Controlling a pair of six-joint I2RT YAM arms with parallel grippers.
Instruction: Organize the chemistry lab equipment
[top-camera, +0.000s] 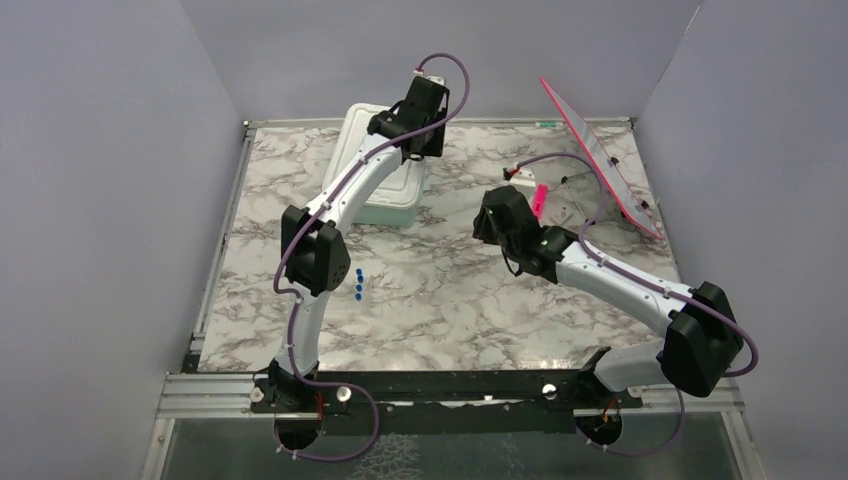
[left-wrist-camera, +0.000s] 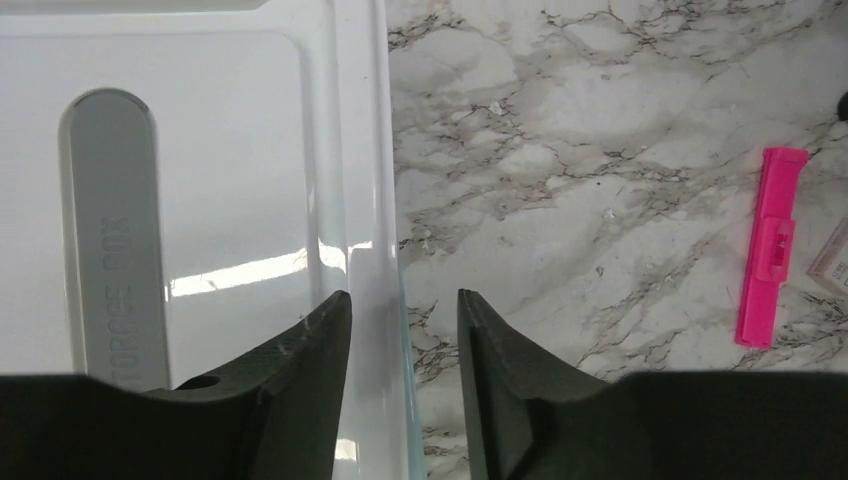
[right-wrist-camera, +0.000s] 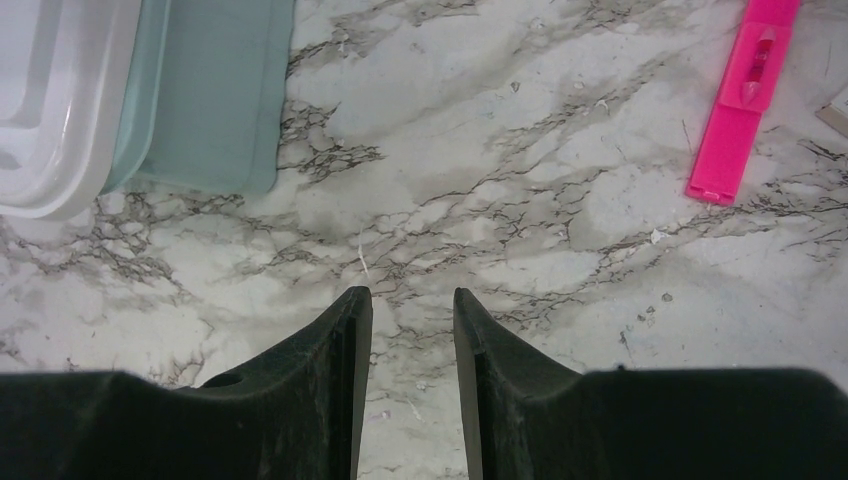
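As lid covers tub (contents hidden), vials outside

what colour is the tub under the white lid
Tub is pale teal, best in right wrist view.

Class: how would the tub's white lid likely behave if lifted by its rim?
The white lid shows a bright glare, so it is probably smooth and slippery. Its thin moulded rim suggests light plastic that may flex.

Marble-patterned tabletop — plain lavender-grey walls on three sides, even light
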